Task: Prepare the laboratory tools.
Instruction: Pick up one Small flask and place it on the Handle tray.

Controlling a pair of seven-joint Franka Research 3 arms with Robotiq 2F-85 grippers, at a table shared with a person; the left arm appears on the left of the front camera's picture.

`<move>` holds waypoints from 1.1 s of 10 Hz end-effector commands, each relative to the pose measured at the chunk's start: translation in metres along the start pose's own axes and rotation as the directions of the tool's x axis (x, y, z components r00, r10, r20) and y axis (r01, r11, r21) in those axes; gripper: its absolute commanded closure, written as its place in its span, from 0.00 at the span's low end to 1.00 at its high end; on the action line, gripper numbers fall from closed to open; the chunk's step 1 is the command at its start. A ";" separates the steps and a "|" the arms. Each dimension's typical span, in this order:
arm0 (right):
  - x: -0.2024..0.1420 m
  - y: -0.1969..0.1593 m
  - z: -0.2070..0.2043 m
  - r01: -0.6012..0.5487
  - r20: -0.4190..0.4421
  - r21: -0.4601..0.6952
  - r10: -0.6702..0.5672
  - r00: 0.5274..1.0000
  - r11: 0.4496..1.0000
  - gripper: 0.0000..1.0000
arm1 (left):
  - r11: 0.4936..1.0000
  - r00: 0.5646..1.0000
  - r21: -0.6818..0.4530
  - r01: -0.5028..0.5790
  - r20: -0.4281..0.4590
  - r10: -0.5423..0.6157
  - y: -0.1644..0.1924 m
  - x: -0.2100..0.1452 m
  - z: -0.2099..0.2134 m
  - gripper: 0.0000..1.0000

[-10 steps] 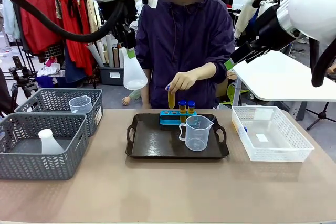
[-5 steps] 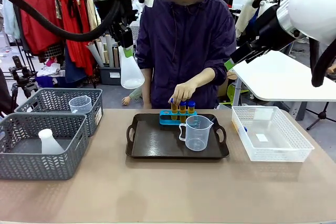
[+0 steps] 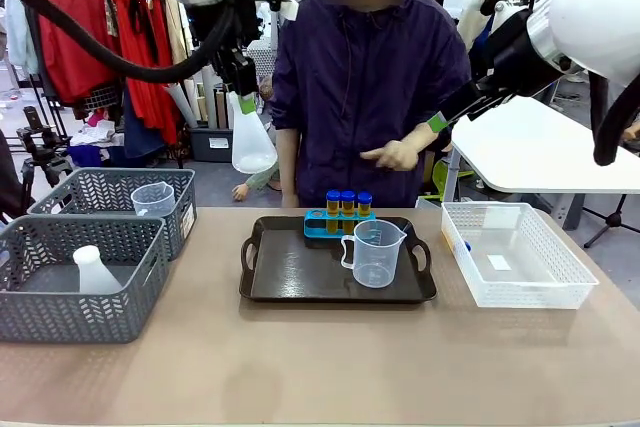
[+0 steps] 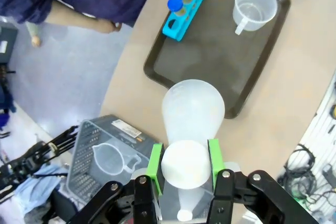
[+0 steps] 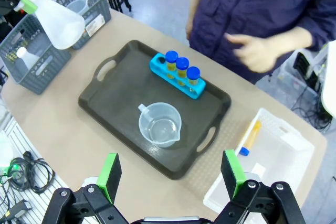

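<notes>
My left gripper (image 3: 243,99) hangs high above the table's left side, shut on the neck of a translucent white conical flask (image 3: 252,143). In the left wrist view the green pads (image 4: 156,165) clamp the flask (image 4: 192,109), which hangs over the black tray (image 4: 210,66). On the tray's far edge stands a small blue rack (image 3: 338,221) with three blue-capped tubes of yellow liquid (image 3: 347,201). In front of it stands a clear handled beaker (image 3: 375,253). My right gripper (image 5: 171,173) is open and empty, high at the right (image 3: 440,121).
The person's hand (image 3: 394,155) hovers to the right of the rack. One more tube (image 5: 249,137) lies in the white basket (image 3: 560,297) at the right. Two grey mesh baskets (image 3: 60,322) at the left hold a second flask (image 3: 94,271) and a second beaker (image 3: 152,197).
The person lowered a third tube into the rack and drew the hand back up. My left gripper and the flask swayed only slightly.
</notes>
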State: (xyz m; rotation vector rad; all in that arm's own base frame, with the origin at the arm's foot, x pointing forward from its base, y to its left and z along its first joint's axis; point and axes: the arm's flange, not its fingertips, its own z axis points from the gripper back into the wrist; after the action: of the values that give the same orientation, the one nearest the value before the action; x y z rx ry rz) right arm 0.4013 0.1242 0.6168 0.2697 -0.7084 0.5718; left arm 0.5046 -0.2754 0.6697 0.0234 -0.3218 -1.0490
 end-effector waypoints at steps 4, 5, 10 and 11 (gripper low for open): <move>0.000 -0.001 0.001 0.004 0.006 0.015 -0.004 1.000 1.000 0.00 | 0.992 0.991 -0.008 0.127 -0.049 -0.127 -0.025 0.026 -0.076 1.00; 0.000 -0.001 0.001 0.004 0.006 0.015 -0.004 1.000 1.000 0.00 | 0.988 0.987 -0.003 0.152 -0.056 -0.152 -0.033 0.025 -0.088 1.00; 0.000 -0.001 0.001 0.004 0.006 0.015 -0.004 1.000 1.000 0.00 | 0.979 0.980 -0.072 0.192 -0.028 -0.195 -0.041 0.007 -0.166 1.00; 0.000 -0.001 0.001 0.004 0.006 0.015 -0.004 1.000 1.000 0.00 | 0.974 0.979 -0.095 0.204 0.006 -0.204 -0.041 0.008 -0.176 1.00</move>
State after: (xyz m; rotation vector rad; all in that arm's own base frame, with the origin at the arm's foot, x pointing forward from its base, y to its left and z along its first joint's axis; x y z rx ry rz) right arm 0.4013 0.1242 0.6168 0.2697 -0.7083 0.5719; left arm 0.5237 -0.3347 0.5016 0.0309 -0.2371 -1.2327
